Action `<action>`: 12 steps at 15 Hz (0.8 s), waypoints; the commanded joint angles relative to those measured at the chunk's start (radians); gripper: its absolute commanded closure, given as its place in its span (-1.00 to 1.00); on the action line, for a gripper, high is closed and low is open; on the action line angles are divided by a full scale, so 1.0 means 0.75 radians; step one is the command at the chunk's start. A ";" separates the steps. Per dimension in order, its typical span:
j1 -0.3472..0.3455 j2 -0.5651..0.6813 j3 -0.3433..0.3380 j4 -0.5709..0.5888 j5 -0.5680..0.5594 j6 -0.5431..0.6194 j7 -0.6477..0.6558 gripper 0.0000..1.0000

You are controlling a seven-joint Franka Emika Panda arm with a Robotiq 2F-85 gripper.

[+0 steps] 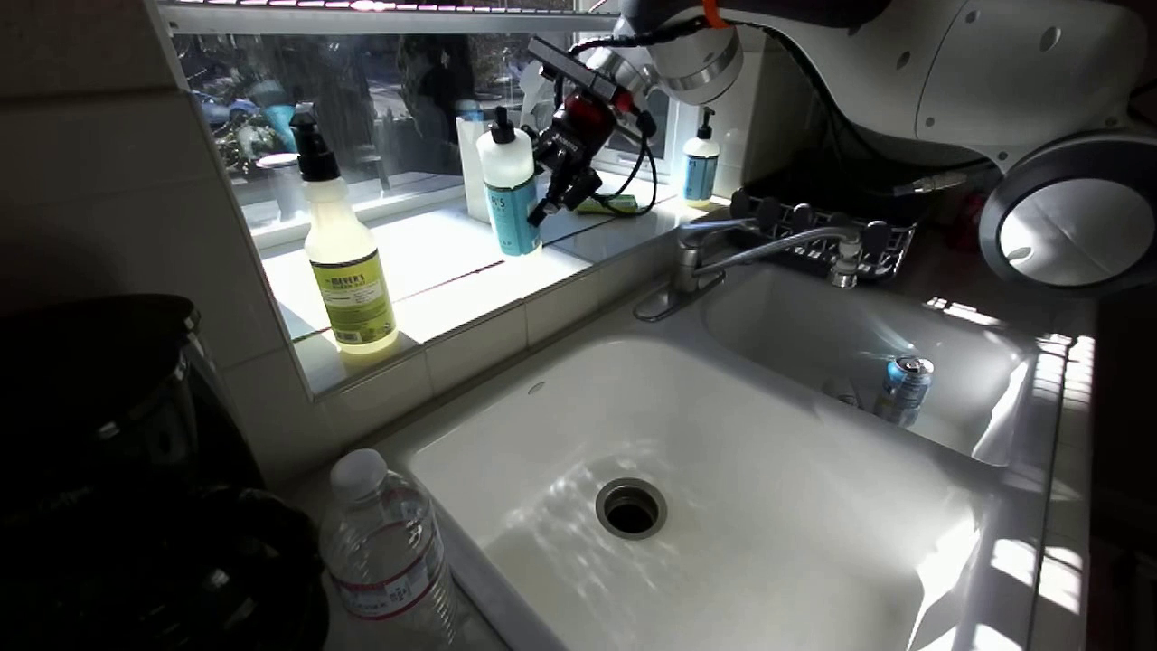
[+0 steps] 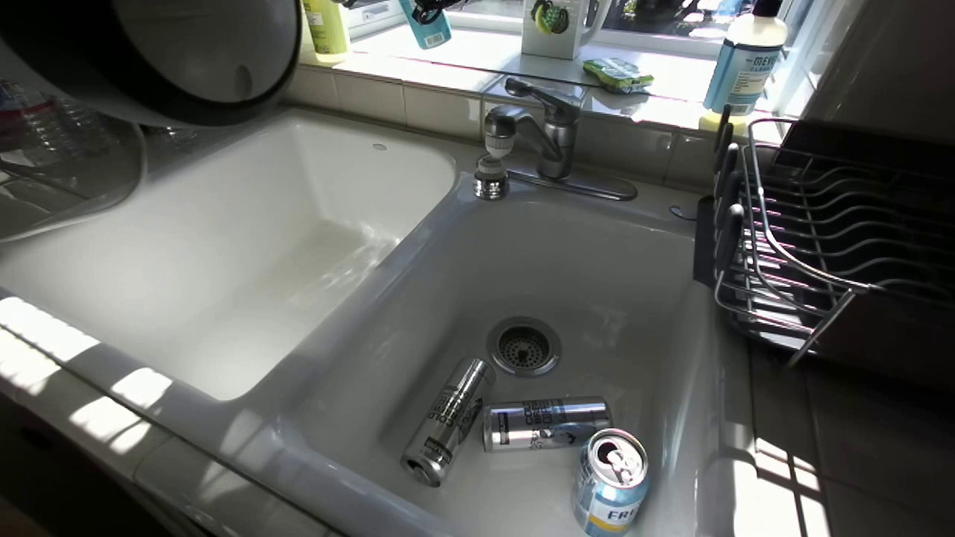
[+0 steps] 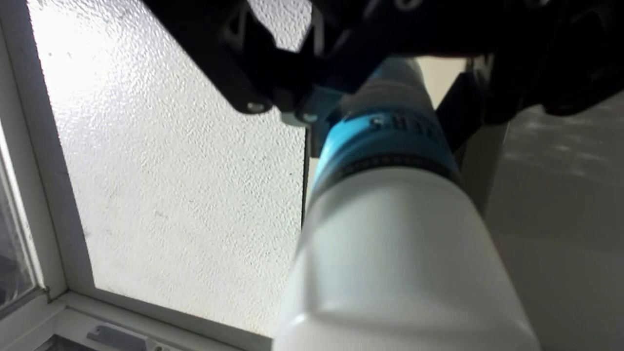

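Note:
A white-and-blue soap bottle (image 1: 513, 215) with a black top is at the window ledge, and my gripper (image 1: 535, 176) is shut on its side. In the wrist view the fingers flank the blue label, and the bottle's white shoulder (image 3: 399, 253) fills the lower middle. The same bottle (image 2: 427, 28) shows tilted at the top edge of an exterior view, where the gripper is mostly cut off. Whether its base touches the ledge I cannot tell. Nearer the ledge's end stands a yellow-green labelled bottle (image 1: 352, 280).
A double sink (image 1: 723, 380) with a faucet (image 2: 556, 134) lies below the ledge (image 1: 452, 289). Cans, including a blue one (image 2: 612, 485), are in one basin. A dish rack (image 2: 806, 246), green packet (image 2: 618, 74), white box (image 2: 550, 30), blue-labelled bottle (image 2: 746, 67) and water bottle (image 1: 384, 551) stand around.

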 commanded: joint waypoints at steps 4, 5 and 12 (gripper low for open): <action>0.085 -0.096 -0.081 -0.013 -0.189 -0.085 -0.069 0.38; 0.099 -0.112 -0.097 -0.020 -0.226 -0.110 -0.070 0.38; 0.120 -0.143 -0.121 -0.001 -0.310 -0.175 -0.059 -0.12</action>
